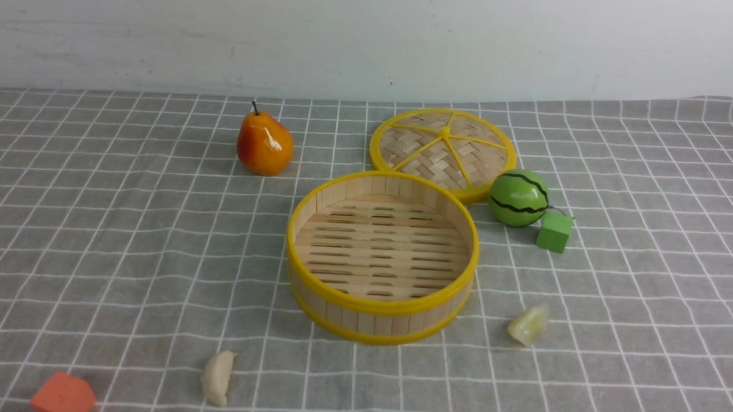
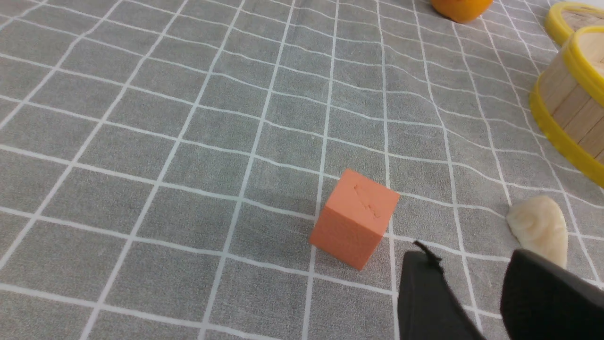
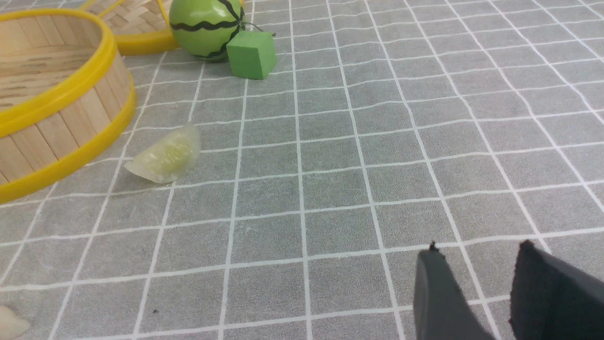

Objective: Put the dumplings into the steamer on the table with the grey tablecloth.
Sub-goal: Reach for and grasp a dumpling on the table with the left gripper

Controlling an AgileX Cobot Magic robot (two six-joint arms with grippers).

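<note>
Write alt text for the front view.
An empty bamboo steamer sits mid-table on a grey checked tablecloth, with a dumpling lying front-left of it and a second dumpling to its right. Behind it are a woven lid, a pear and a green striped ball beside a green cube; an orange cube sits near-left.

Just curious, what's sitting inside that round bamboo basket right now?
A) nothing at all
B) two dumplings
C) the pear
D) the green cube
A: the steamer shows only its bare slatted floor, while the left dumpling and the right dumpling lie on the grey tablecloth outside it.
</note>
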